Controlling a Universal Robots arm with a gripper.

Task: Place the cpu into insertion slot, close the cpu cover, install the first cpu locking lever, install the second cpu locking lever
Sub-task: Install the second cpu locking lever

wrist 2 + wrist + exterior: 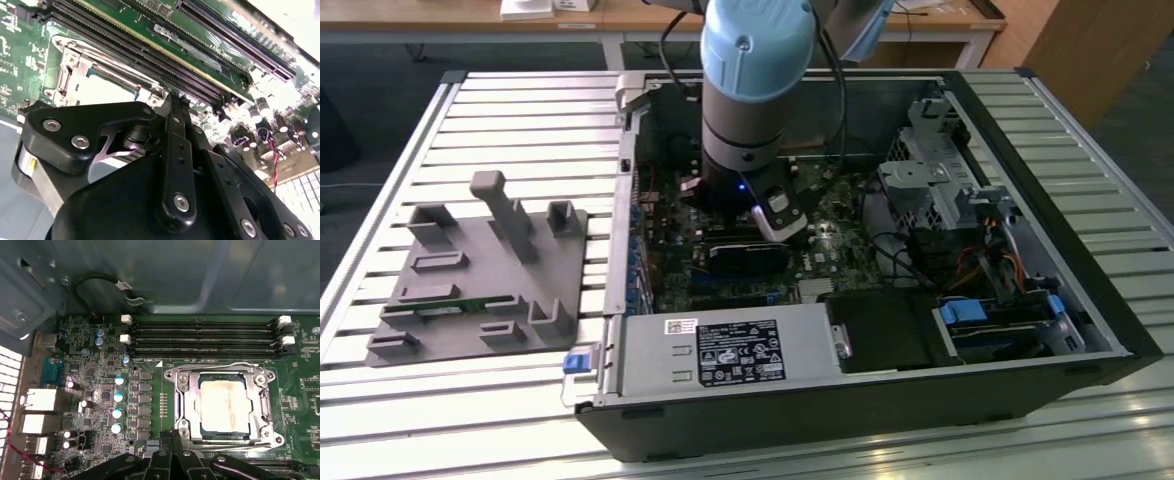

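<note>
Hovering pincer (167, 437) — fingers together; empty

The white label (734, 352) on the power supply carries print and symbols too small to read.

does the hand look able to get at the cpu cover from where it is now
Probably yes. In the first wrist view the hand sits right at the edge of the cpu cover, which lies down over the cpu, and nothing stands between them.
</note>
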